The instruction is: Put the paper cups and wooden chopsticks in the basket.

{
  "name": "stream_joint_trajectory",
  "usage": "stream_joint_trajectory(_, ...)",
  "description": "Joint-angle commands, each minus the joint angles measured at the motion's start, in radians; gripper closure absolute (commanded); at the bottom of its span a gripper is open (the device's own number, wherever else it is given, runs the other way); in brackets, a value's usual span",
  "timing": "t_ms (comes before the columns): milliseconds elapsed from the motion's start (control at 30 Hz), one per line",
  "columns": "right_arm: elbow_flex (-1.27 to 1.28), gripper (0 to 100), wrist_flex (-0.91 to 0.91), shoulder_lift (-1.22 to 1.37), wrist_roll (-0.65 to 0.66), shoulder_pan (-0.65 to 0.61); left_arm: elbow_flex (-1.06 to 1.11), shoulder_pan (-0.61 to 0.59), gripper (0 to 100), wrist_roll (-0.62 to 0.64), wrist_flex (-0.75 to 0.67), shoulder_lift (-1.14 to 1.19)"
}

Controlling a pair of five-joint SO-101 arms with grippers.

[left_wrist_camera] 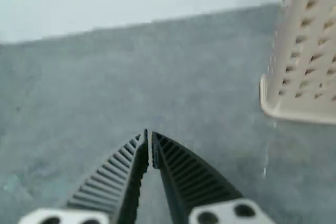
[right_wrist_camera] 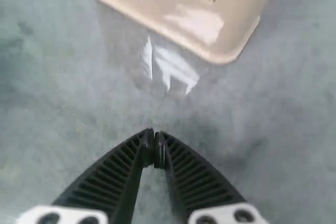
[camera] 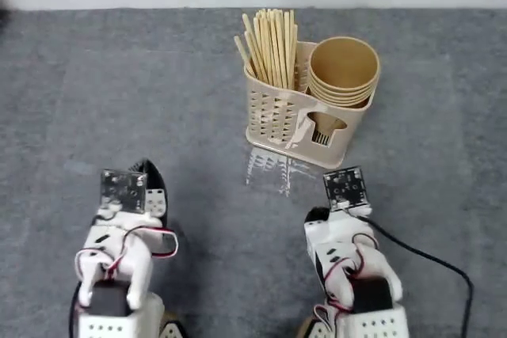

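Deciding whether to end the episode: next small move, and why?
Probably none: just end it. The paper cups and chopsticks already stand in the basket, and the left gripper and right gripper are shut, empty, short of it.

White arms [camera: 119,275] with red and black wires [camera: 165,233], black ribbed jaws.

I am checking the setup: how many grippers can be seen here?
2. The left gripper is shut over the grey mat, apart from the basket. The right gripper is shut over the mat, just in front of the basket. None seems hidden.
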Motion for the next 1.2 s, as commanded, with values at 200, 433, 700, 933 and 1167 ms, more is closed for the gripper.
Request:
stream_joint_trajectory(200,0.017,99.0,-0.035,-0.016,-0.005,0.091,0.022,-0.026,99,-0.006,0.13,0.005)
stream_joint_trajectory(433,0.017,99.0,0.022,-0.01,-0.003,0.217,0.022,-0.025,99,-0.005,0.269,0.008)
stream_joint_trajectory(700,0.017,99.0,0.236,-0.015,-0.005,0.229,0.022,-0.026,99,-0.005,0.387,0.006)
stream_joint_trajectory(933,0.017,99.0,0.236,-0.015,-0.009,0.223,0.022,-0.026,99,-0.009,0.43,0.003)
stream_joint_trajectory(1167,0.017,99.0,0.236,-0.015,-0.009,0.223,0.022,-0.026,99,-0.009,0.43,0.003)
